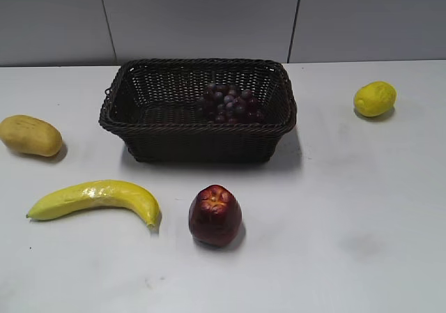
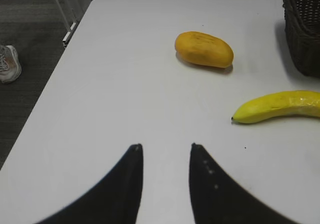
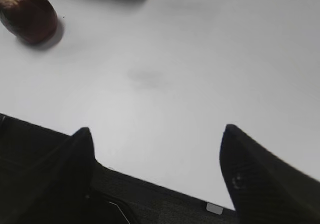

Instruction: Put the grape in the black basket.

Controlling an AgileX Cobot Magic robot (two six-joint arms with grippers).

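The grape [image 1: 228, 102], a bunch of small dark red-purple grapes, lies inside the black basket [image 1: 139, 114], toward its right half. The woven basket stands at the back middle of the table; its corner shows in the left wrist view [image 2: 302, 29]. Neither gripper shows in the exterior view. My left gripper [image 2: 165, 146] is open and empty over the table's left part, away from the basket. My right gripper [image 3: 157, 131] is open wide and empty above the table's front edge.
A dark red apple [image 1: 215, 215] [image 3: 27, 14] stands in front of the basket. A yellow banana [image 1: 97, 198] [image 2: 277, 106] lies front left, an orange-yellow mango [image 1: 29, 135] [image 2: 204, 49] at the left, a lemon [image 1: 375, 98] at the back right. Floor lies beyond the table's left edge.
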